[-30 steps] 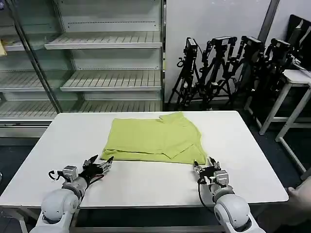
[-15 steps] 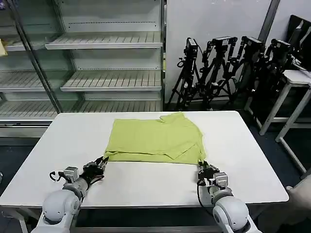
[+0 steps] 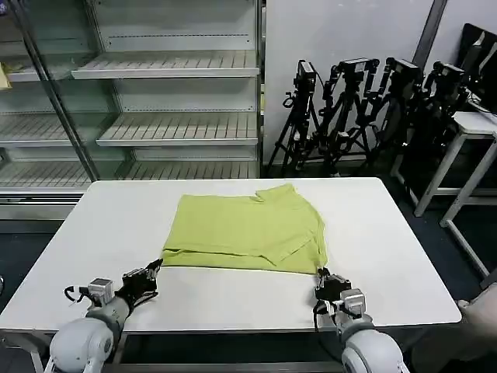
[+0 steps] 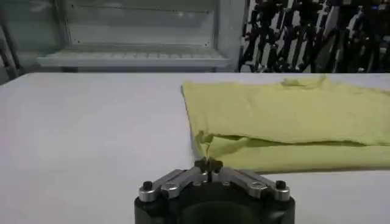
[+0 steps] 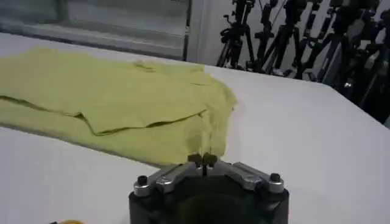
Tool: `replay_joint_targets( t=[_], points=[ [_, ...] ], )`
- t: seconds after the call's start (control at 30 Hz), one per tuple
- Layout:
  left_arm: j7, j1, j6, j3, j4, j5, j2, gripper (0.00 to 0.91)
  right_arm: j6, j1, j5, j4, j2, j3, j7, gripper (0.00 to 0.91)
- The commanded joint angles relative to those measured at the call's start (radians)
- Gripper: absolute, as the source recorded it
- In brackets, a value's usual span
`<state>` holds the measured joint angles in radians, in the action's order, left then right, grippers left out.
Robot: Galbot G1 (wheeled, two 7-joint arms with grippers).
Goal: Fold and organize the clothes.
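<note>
T-shirt (image 3: 245,231): plain lime/yellow-green, thin soft fabric, no print. Lies flat on the white table (image 3: 233,299), roughly centred, a bit toward the far half. Folded over on itself into a wide, roughly rectangular shape, upper layer over a lower one; the lower layer's edge pokes out along the near side as a narrow strip. Far edge has a small bump of bunched fabric, probably the collar, hard to confirm. On the robot's right side an upper flap ends in a diagonal edge and the near right corner drapes loosely with soft creases. Left side edge is straighter, with a small tuck at the near left corner. Surface mostly smooth, a few shallow wrinkles.
</note>
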<state>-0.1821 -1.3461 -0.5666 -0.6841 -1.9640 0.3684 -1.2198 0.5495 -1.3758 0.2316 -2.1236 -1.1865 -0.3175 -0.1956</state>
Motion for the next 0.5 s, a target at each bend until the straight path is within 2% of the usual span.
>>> replay_joint_targets(
  t=[0.03, 0.2, 0.5],
  points=[
    [-0.027, -0.232, 0.012, -0.120, -0.186, 0.008, -0.020, 0.020, -0.014, -0.161, -0.025, -0.147, 0.010, -0.003, 0.005, 0.000],
    [-0.046, -0.283, 0.025, -0.174, -0.205, 0.011, -0.026, 0.020, -0.011, -0.204, -0.033, -0.181, 0.029, -0.009, 0.003, 0.000],
    [-0.061, -0.302, 0.035, -0.183, -0.184, 0.003, -0.041, 0.020, -0.014, -0.199, -0.022, -0.149, 0.046, 0.004, 0.001, 0.000]
  ],
)
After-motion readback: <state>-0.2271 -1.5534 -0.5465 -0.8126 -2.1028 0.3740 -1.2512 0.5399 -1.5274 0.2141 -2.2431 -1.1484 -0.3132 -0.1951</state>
